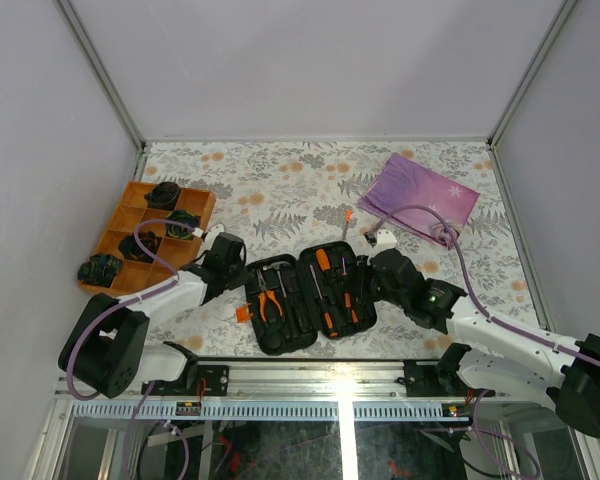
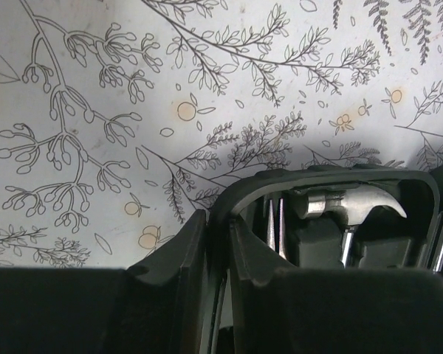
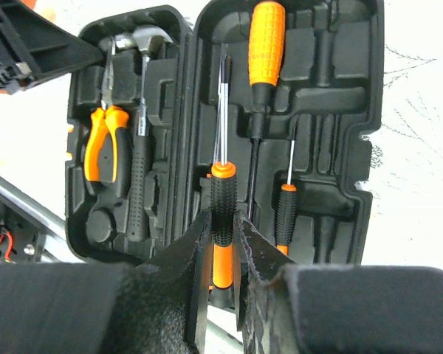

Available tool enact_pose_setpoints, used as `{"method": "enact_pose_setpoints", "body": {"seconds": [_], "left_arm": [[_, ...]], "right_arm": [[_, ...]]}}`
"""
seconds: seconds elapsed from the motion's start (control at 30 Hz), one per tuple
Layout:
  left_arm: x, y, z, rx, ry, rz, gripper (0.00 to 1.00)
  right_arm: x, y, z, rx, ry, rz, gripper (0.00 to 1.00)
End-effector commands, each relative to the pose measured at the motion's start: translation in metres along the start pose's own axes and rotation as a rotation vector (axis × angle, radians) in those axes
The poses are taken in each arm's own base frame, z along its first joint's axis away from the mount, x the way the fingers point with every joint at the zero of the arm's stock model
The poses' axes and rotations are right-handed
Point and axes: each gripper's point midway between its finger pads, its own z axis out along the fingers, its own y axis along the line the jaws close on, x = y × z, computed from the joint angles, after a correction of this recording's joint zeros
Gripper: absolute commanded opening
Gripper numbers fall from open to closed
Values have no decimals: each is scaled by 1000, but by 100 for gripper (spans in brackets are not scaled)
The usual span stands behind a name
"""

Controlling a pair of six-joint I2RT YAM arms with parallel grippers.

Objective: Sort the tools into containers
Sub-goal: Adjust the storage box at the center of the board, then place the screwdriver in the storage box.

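Observation:
The black tool case (image 1: 310, 300) lies open in the middle of the table. Its left half holds orange-handled pliers (image 3: 103, 151) and a hammer (image 3: 139, 169), whose steel head (image 2: 351, 200) shows in the left wrist view. An orange-handled screwdriver (image 3: 266, 44) and a small screwdriver (image 3: 285, 210) sit in the right half. My right gripper (image 3: 223, 221) is shut on a black-and-orange screwdriver (image 3: 221, 188), its shaft pointing out over the case's right half. My left gripper (image 2: 218, 221) is shut on the case's left rim (image 2: 229, 195).
An orange divided tray (image 1: 115, 232) with black coiled lumps stands at the left. A purple bag (image 1: 420, 192) lies at the back right, with a small orange item (image 1: 350, 213) near it. The metal rail (image 1: 330, 372) runs along the near table edge.

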Motion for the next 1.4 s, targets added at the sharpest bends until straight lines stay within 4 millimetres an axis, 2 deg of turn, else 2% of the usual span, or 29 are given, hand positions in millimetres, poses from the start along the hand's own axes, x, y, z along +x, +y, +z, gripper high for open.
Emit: {"method": "enact_pose_setpoints", "body": {"seconds": [0.0,0.17,0.23,0.5,0.87,1.1,1.37], "left_arm": [[6,2,-5,17,23,-3,16],[9,0,-6,35,38,7,24],[8,-2,-8,47,38,9,30],[-11,-17,-28,96,-13,37,46],[-31,-36,-58,173,-59,31,49],[-46,-47,-81,217,-100,48,50],[-48,-45,-89,215,-109,60,51]], "right_arm": [[-13,8,0,10,20,-61,0],[-5,2,11,48,96,-77,0],[-5,-2,14,71,110,-89,0],[-7,-38,12,252,150,-171,0],[11,-59,9,320,207,-190,0],[22,-62,13,319,249,-204,0],[38,-66,17,320,302,-183,2]]}}
